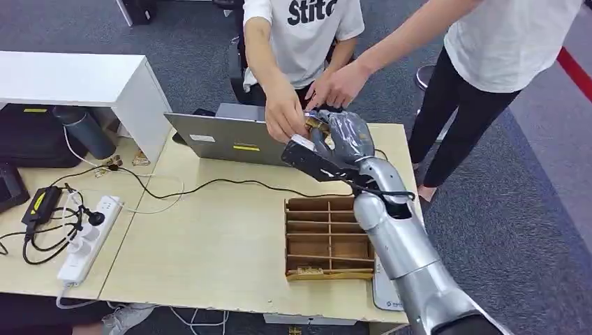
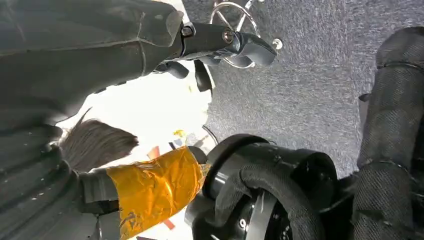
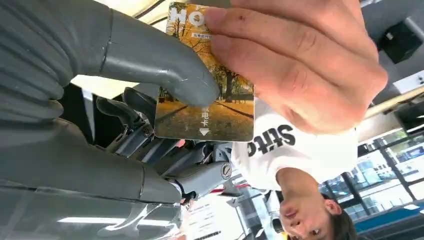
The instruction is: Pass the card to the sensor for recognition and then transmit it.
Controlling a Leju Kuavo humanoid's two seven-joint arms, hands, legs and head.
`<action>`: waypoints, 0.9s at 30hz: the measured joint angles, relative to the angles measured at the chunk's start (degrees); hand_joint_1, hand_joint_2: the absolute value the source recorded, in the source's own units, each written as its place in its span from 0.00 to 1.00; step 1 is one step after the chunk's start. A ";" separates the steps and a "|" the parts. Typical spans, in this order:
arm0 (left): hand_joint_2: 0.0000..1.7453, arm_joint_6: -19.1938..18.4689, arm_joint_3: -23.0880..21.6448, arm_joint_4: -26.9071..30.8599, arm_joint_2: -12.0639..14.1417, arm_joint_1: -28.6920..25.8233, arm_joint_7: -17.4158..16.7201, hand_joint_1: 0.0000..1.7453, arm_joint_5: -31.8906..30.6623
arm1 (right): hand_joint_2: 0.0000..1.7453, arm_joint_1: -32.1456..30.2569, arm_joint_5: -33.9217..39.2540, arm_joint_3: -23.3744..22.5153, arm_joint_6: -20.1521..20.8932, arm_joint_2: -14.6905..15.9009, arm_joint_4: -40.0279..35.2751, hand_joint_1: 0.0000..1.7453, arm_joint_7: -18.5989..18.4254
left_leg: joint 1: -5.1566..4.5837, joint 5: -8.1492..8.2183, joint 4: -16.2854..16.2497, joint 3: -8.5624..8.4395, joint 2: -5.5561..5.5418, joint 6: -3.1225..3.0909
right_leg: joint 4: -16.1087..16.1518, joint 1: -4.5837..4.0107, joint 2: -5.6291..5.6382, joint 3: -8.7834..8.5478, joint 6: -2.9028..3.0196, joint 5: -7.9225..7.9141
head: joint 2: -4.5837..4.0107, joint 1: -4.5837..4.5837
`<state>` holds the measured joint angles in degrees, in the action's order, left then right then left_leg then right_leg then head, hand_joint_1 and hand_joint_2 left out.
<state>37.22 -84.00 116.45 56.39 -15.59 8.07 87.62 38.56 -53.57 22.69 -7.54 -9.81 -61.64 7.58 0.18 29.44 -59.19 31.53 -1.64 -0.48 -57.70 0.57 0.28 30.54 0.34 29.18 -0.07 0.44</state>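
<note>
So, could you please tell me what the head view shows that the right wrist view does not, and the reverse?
Head view alone: the wooden divided tray, the laptop and the power strip on the table. Right wrist view alone: the card's autumn-tree print, with the grey thumb pressed on its face. Both: the right hand at the card while a person's hand grips the card's other end.

Right hand point(image 1: 334, 139) raised over the far edge of the table point(image 1: 209, 237), beside the laptop point(image 1: 230, 136) — a person's hand point(image 1: 285, 115) closed around something at its fingers, a second person's hand point(image 1: 335, 87) touching from behind. Wooden divided tray point(image 1: 327, 237) below the arm; power strip point(image 1: 87, 241) at left.
</note>
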 joint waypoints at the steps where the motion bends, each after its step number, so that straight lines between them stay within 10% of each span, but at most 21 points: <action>1: 1.00 0.00 0.00 -0.13 -0.02 0.00 0.00 0.00 0.00 | 1.00 0.09 0.09 -0.02 0.00 -0.19 0.19 1.00 0.04 | 0.00 0.00 0.00 0.00 0.00 0.00 | 0.00 0.00 0.00 0.00 0.00 0.00 | 0.00 0.00; 3: 1.00 -0.02 0.00 -0.22 0.00 0.00 -0.02 0.00 0.00 | 1.00 0.28 0.32 -0.04 0.15 -0.41 0.48 1.00 0.33 | 0.00 0.00 0.00 0.01 0.00 0.00 | 0.00 0.00 0.00 0.00 0.00 0.00 | 0.00 0.02; 4: 1.00 -0.02 0.00 -0.28 0.00 0.00 -0.02 0.00 0.00 | 1.00 0.32 0.88 -0.09 0.35 -0.48 0.50 0.72 0.61 | 0.00 0.00 0.00 0.01 0.00 0.00 | 0.00 0.00 0.00 0.00 0.00 0.01 | 0.00 0.00; 5: 1.00 -0.02 0.02 -0.37 0.00 -0.01 -0.02 0.00 0.00 | 1.00 0.32 1.60 -0.15 0.55 -0.59 0.55 0.02 1.23 | 0.00 0.00 0.00 0.01 0.00 0.00 | 0.01 0.00 0.00 0.00 0.00 0.01 | 0.00 0.02; 27: 1.00 2.16 0.15 -0.48 -0.13 -1.92 0.07 0.00 0.00 | 1.00 -3.67 17.49 -4.48 5.64 0.68 -5.14 0.00 5.92 | 0.00 0.01 0.00 0.01 0.03 -0.01 | 0.03 0.00 0.02 0.04 0.00 0.00 | 0.00 0.02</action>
<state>39.39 -83.84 115.97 56.26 -17.51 8.13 87.62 34.89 -36.08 18.20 -1.90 -9.14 -66.77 13.51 0.18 29.45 -59.19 31.54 -1.61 -0.49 -57.67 0.57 0.29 30.58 0.33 29.19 -0.07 0.46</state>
